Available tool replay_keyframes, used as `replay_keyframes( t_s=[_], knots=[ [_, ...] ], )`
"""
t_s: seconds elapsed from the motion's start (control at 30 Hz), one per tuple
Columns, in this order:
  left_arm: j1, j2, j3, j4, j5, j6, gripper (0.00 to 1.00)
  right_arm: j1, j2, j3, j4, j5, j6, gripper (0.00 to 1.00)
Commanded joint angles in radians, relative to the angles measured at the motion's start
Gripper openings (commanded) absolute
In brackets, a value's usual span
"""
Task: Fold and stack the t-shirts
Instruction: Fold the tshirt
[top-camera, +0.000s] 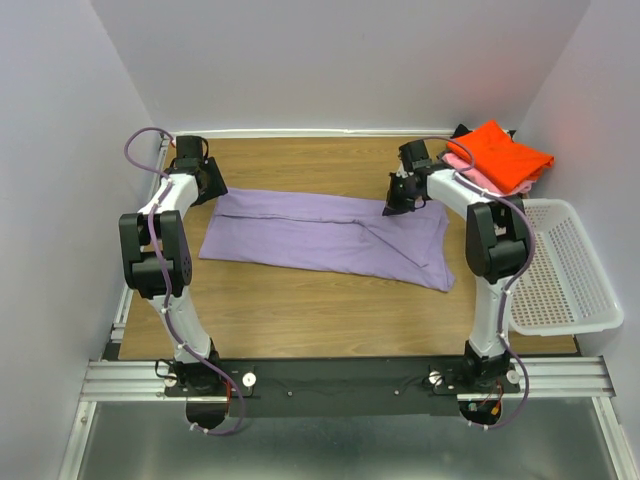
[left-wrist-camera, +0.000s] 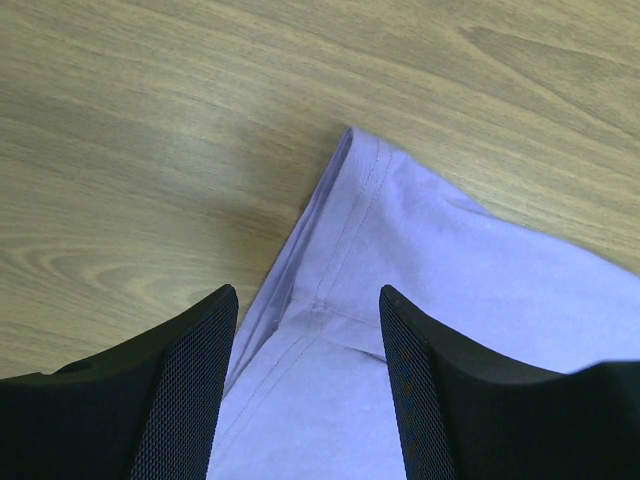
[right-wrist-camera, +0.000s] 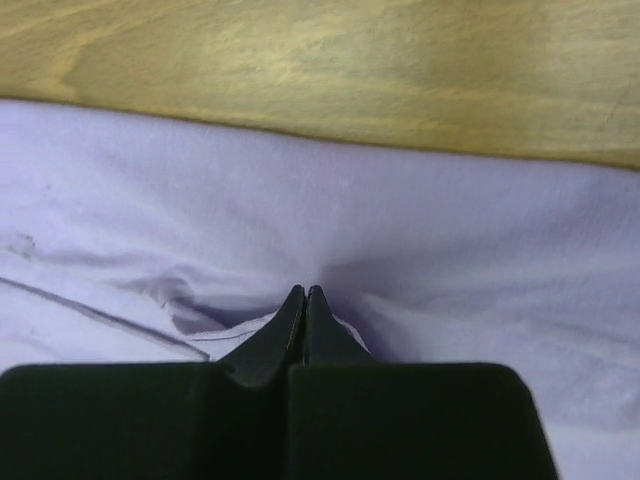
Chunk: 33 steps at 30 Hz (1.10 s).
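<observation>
The lavender-purple t-shirt (top-camera: 320, 235) lies flat on the wooden table as a long folded band. My left gripper (top-camera: 212, 192) is open at its far left corner; in the left wrist view (left-wrist-camera: 306, 292) the jaws straddle the hemmed corner (left-wrist-camera: 340, 250) without closing on it. My right gripper (top-camera: 398, 205) is at the shirt's far right edge. In the right wrist view (right-wrist-camera: 305, 290) it is shut, with lavender cloth (right-wrist-camera: 420, 220) puckered around the tips. A folded orange-red t-shirt (top-camera: 500, 155) lies on a pink one (top-camera: 478, 177) at the far right corner. The dark grey one is not clearly visible.
A white plastic mesh basket (top-camera: 575, 270) stands at the right edge of the table, beside the right arm. White walls close in the left, back and right sides. Bare wood (top-camera: 320, 320) shows between the shirt and the arm bases.
</observation>
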Motion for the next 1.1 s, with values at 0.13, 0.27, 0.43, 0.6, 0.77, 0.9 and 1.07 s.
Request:
replay_keyframes(
  t_s=[0.13, 0.27, 0.43, 0.6, 0.77, 0.9, 1.07],
  knots=[
    [-0.002, -0.035, -0.019, 0.022, -0.004, 0.020, 0.67, 0.068, -0.107, -0.063, -0.090, 0.027, 0.021, 0.02],
    [-0.002, -0.036, -0.024, 0.025, -0.004, 0.027, 0.67, 0.107, -0.126, -0.092, -0.097, 0.032, 0.053, 0.02],
    [-0.002, -0.038, -0.025, 0.022, -0.003, 0.041, 0.67, 0.153, -0.138, -0.102, -0.103, 0.044, 0.085, 0.02],
    [-0.002, -0.049, -0.036, 0.019, -0.004, 0.054, 0.67, 0.188, -0.149, -0.109, -0.129, 0.050, 0.119, 0.02],
    [-0.002, -0.058, -0.053, 0.020, -0.007, 0.069, 0.67, 0.219, -0.166, -0.122, -0.159, 0.067, 0.148, 0.04],
    [-0.002, -0.058, -0.057, 0.022, -0.006, 0.072, 0.67, 0.237, -0.180, -0.129, -0.177, 0.058, 0.154, 0.16],
    [-0.002, -0.056, -0.062, 0.028, -0.001, 0.067, 0.67, 0.263, -0.195, -0.137, -0.191, 0.030, 0.156, 0.37]
  ],
)
